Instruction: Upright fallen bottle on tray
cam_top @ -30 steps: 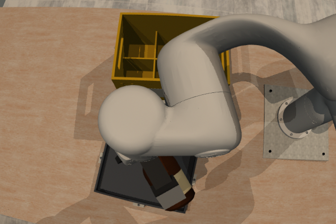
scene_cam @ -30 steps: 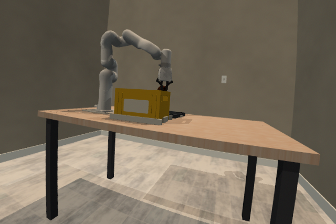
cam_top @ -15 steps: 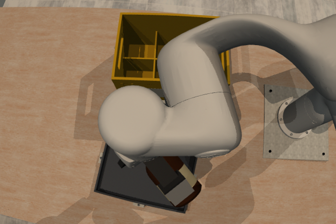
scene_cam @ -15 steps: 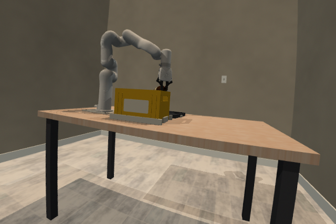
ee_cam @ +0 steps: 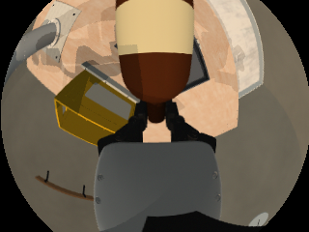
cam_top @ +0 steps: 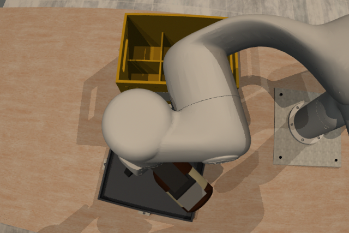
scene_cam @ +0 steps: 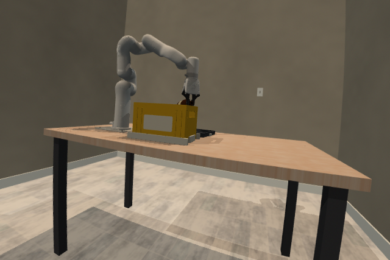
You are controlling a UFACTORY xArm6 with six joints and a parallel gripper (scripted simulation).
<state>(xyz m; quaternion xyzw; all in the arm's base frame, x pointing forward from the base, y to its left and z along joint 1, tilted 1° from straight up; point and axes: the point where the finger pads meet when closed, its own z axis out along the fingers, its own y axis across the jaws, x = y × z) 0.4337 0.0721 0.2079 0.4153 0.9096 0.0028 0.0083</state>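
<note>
My gripper (ee_cam: 155,101) (scene_cam: 190,100) is shut on the neck of a brown bottle (cam_top: 208,192) (ee_cam: 154,33) with a cream label. The bottle is held in the air, tilted, over the right part of the dark tray (cam_top: 126,191) (scene_cam: 206,131). In the overhead view the arm's wrist covers most of the gripper and the bottle's neck. In the side view only a small brown part of the bottle (scene_cam: 181,102) shows, just above the crate's top edge. The yellow crate (cam_top: 169,15) (scene_cam: 163,122) (ee_cam: 77,112) stands level on the table behind the tray.
The crate has inner dividers and sits on a grey base plate (scene_cam: 157,138). The arm's mounting plate (cam_top: 281,129) is to the right of the tray. The arm's large elbow (cam_top: 197,106) hangs over the crate's near right corner and the tray's back edge.
</note>
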